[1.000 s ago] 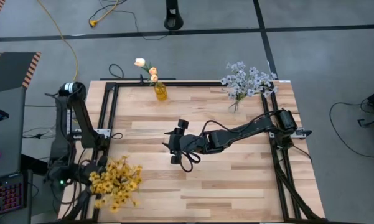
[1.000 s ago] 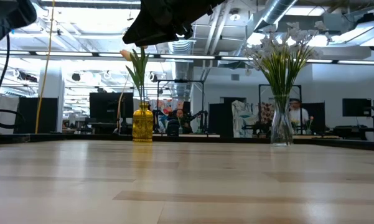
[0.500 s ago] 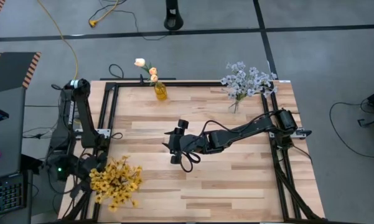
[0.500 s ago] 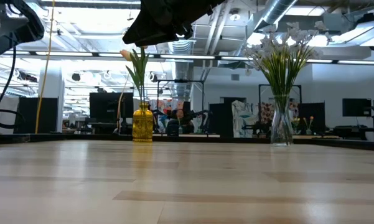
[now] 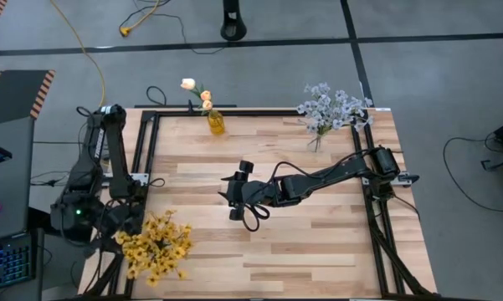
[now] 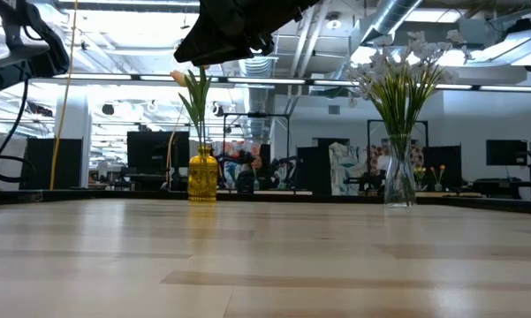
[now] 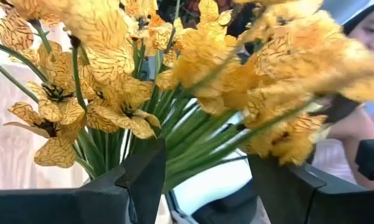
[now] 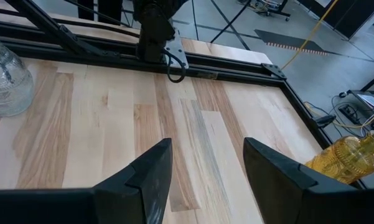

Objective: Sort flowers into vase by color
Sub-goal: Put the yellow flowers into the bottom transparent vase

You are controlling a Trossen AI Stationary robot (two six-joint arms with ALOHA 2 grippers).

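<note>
My left gripper is at the table's near left corner, part open at a bunch of yellow flowers, which fills the left wrist view. My right gripper hangs open and empty over the table's middle; it also shows in its own wrist view. Peach tulip buds stand in a yellow vase at the far edge. Pale blue-white sprays stand in a clear vase at the far right. Both vases show in the low view, the yellow vase and the clear vase. My left gripper has the bunch's green stems between its two fingers, below the blossoms. The stems fan out past the fingers, and the blossoms stand beyond them. Whether the bunch touches the table, I cannot tell.
A black frame runs around the wooden table top. The left arm's base stands at the left rail. A person shows beyond the flowers in the left wrist view. Bare wood lies at the near right.
My left arm has raised its gripper a little and turned it. The gripper has stayed part open at the yellow bunch, which has stayed at the near left corner. My right arm has kept still.
</note>
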